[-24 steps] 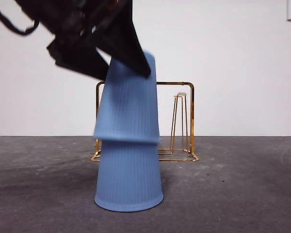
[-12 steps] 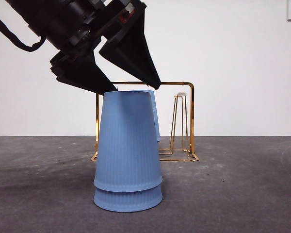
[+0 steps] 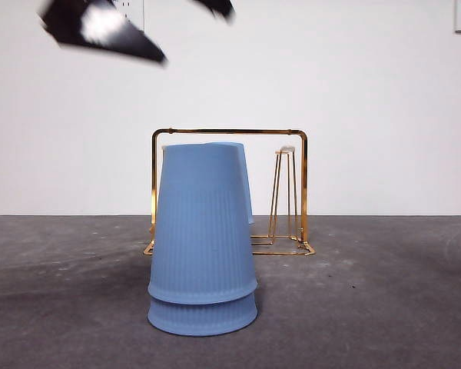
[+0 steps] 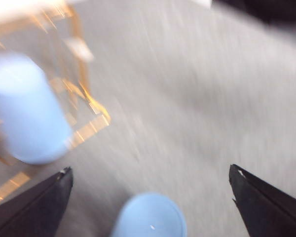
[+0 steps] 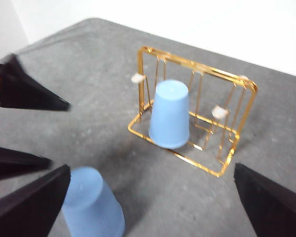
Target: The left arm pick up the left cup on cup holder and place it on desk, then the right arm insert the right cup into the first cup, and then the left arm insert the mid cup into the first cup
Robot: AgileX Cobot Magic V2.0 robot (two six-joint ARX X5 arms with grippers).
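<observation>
Now, left end effector (image 3: 198, 38), jaws spread and empty, hangs at 11 o'clock above the stack (image 3: 203, 238) on the bench (image 3: 369, 307). Mid cup (image 5: 169, 114) sits on the holder (image 3: 269, 131), 12 o'clock of the stack. Advice: descend plumb, grip mid-wall, lift clear of the prong. Half a second ago it was at the stack's top; stack unmoved. Right end effector (image 5: 152, 168) spread, moving.

obstacles: we see the stacked cups (image 3: 203, 246) upright on the desk (image 3: 384, 300), the cup holder (image 3: 292, 192) just behind with one cup (image 5: 169, 115) on it | free: bare desk either side of the stack | overhead: left tool (image 4: 150, 197) spread wide, high above the stack
</observation>
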